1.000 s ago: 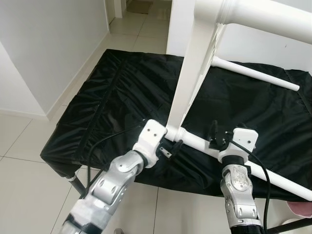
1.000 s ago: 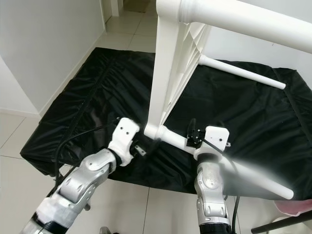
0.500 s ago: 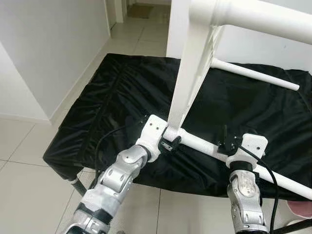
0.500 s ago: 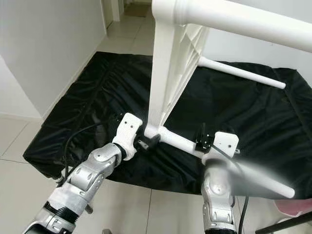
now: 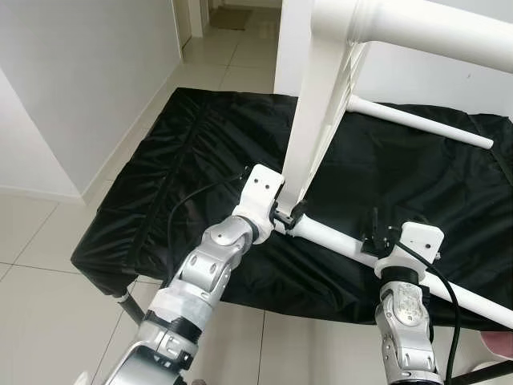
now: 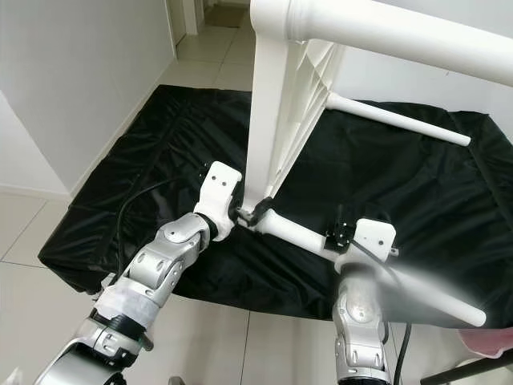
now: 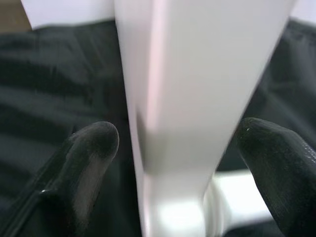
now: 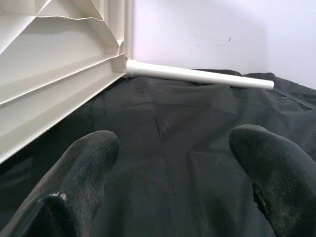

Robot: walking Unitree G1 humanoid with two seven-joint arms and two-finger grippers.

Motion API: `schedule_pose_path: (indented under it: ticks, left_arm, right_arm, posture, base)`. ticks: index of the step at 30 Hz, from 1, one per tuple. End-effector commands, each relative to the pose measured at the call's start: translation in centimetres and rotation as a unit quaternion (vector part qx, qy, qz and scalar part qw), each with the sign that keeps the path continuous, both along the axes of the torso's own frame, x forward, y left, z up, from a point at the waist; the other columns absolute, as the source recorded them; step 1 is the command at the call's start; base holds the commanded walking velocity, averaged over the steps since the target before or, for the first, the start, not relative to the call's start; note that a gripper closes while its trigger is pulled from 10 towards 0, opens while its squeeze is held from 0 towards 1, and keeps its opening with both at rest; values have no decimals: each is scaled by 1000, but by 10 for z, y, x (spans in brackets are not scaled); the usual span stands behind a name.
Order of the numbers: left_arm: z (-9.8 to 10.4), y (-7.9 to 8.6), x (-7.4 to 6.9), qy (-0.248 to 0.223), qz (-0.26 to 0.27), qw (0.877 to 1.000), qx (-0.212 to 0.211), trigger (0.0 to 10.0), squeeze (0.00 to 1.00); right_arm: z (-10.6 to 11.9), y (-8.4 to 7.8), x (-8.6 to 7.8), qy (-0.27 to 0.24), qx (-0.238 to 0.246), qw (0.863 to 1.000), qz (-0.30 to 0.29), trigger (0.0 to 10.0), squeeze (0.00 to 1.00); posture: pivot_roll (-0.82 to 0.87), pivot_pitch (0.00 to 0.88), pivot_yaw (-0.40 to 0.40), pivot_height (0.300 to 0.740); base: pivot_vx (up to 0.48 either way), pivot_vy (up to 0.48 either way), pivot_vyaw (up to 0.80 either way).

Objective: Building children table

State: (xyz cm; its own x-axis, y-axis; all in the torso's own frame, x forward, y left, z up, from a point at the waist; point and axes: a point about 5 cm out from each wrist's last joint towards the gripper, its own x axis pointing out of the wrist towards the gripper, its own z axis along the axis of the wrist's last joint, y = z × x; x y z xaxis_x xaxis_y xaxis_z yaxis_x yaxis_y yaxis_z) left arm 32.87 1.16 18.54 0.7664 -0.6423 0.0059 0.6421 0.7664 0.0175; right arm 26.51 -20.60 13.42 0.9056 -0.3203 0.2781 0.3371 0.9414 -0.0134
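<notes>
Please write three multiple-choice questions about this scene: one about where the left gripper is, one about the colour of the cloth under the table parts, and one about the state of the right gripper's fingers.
1. Where is the left gripper?
A. At the corner where the near table leg meets the white tabletop
B. On the floor tiles
C. At the free end of the far table leg

2. What colour is the cloth?
A. White
B. Black
C. Red

3. How are the right gripper fingers?
A. Shut on the far leg
B. Open, with nothing between them
C. Shut on the cloth

Answers: 1 A, its fingers sit on either side of the tabletop edge at that joint. 2 B, the cloth is black throughout. 3 B, the right wrist view shows the fingers apart over cloth.
</notes>
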Motion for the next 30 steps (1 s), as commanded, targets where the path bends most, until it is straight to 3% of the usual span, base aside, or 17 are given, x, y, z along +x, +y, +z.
schedule_pose_path:
  ticks: [1,9,23,30]
  left_arm:
    - [9,3,7,-8,78,997,-14,10000,0]
    - [38,-6,10,-35,97,992,-66,10000,0]
    - [69,-5,27,-69,136,985,-87,10000,0]
    - [73,2,35,-67,159,981,-92,10000,0]
  right_arm:
    - [-3,0,-1,4,1,1000,-6,10000,0]
    - [-2,2,2,5,1,1000,-2,10000,0]
    - [-2,4,4,4,3,1000,-4,10000,0]
    - [0,5,5,2,1,1000,-5,10000,0]
  posture:
    - [-94,64,32,740]
    - [-89,69,24,740]
    - [-97,74,25,740]
    - [-101,78,28,740]
  base:
    - [0,0,0]
    - [0,0,0]
    - [0,0,0]
    - [0,0,0]
